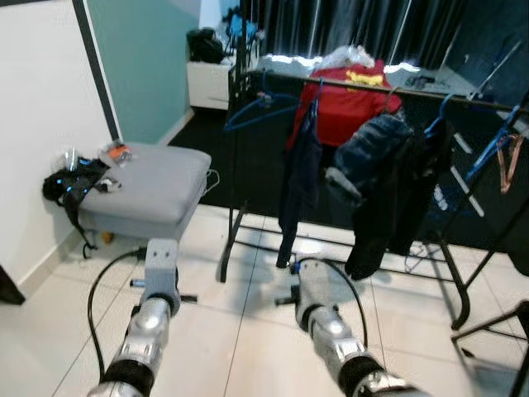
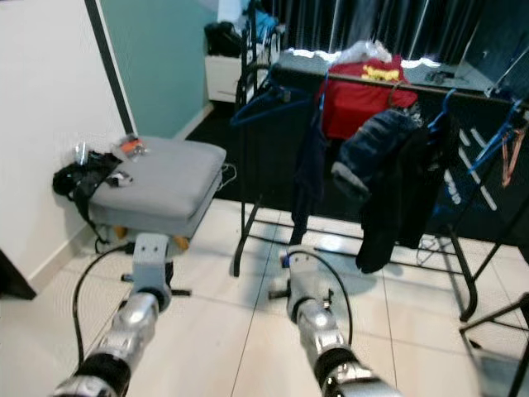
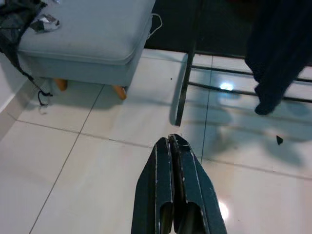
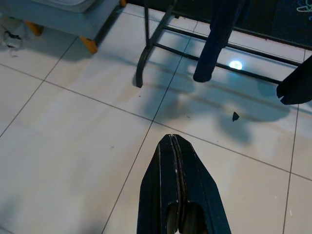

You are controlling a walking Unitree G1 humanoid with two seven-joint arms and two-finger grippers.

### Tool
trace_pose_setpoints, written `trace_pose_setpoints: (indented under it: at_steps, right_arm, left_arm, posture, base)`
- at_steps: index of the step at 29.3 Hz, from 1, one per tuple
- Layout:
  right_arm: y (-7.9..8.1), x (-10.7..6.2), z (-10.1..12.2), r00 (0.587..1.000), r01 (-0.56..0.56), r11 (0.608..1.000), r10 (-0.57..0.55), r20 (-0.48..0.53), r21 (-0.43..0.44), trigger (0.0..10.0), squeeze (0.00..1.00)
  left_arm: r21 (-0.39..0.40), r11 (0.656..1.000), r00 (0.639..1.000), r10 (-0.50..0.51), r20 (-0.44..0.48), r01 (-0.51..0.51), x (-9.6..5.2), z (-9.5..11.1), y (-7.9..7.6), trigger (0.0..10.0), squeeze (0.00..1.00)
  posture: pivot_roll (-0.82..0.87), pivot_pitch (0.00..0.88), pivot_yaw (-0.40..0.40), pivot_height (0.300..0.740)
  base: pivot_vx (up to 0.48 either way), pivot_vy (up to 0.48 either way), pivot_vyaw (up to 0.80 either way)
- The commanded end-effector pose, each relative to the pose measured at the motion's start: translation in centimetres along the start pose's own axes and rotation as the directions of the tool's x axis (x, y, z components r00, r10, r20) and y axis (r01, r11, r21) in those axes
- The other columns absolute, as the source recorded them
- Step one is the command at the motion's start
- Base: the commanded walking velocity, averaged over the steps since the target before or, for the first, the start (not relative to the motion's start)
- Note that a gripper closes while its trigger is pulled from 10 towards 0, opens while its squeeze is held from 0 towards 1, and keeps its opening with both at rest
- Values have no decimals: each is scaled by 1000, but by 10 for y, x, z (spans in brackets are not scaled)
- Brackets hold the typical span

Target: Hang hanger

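Blue hanger [image 1: 258,107], empty, hooked on the black clothes rack [image 1: 347,83] at its left end, well ahead of both arms. More blue hangers at the rack's right end, number hard to tell. Red shirt behind the rack; on the rail, dark blue piece [image 1: 299,178] hanging long, dark jeans [image 1: 376,161] bunched beside it. One grey ottoman [image 1: 157,186] left of the rack, with a black tangle of straps [image 1: 73,184] at its edge. Left gripper [image 3: 174,146] low over white floor tiles [image 1: 248,331], fingers pressed together, holding nothing. Right gripper [image 4: 174,144] likewise closed tight and empty above the tiles.
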State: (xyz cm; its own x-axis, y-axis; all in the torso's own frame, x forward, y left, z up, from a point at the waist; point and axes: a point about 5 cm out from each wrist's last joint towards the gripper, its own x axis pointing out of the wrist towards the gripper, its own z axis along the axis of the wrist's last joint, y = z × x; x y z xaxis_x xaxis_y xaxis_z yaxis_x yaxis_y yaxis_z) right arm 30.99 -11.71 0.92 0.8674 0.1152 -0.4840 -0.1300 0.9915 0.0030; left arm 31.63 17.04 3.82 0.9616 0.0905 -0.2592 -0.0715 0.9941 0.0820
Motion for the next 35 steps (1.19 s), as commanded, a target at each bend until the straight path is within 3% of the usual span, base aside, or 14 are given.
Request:
trace_pose_setpoints:
  at_steps: [1, 14, 26, 35]
  right_arm:
    - [-5, 0, 3, 1000, 16, 1000, -16, 16, 4, 10000, 0]
    - [-3, 0, 2, 1000, 18, 1000, -18, 13, 19, 10000, 0]
    - [-5, 0, 1, 1000, 21, 1000, -21, 9, 18, 10000, 0]
    - [-2, 1, 9, 999, 7, 1000, -6, 40, -3, 10000, 0]
  left_arm:
    - [-2, 1000, 1000, -19, 13, 19, 0, 3, -6, 10000, 0]
    - [0, 1000, 1000, -17, 22, 17, 2, 6, -3, 10000, 0]
    - [4, 1000, 1000, -21, 17, 21, 2, 5, -4, 10000, 0]
    - [5, 1000, 999, -27, 24, 27, 4, 9, -4, 10000, 0]
  posture:
    - [38, 0, -37, 740]
    - [45, 0, -35, 740]
    - [39, 0, -34, 740]
    - [26, 0, -26, 740]
  base:
    - [416, 0, 0]
    - [403, 0, 0]
    - [376, 0, -765]
    - [365, 0, -47]
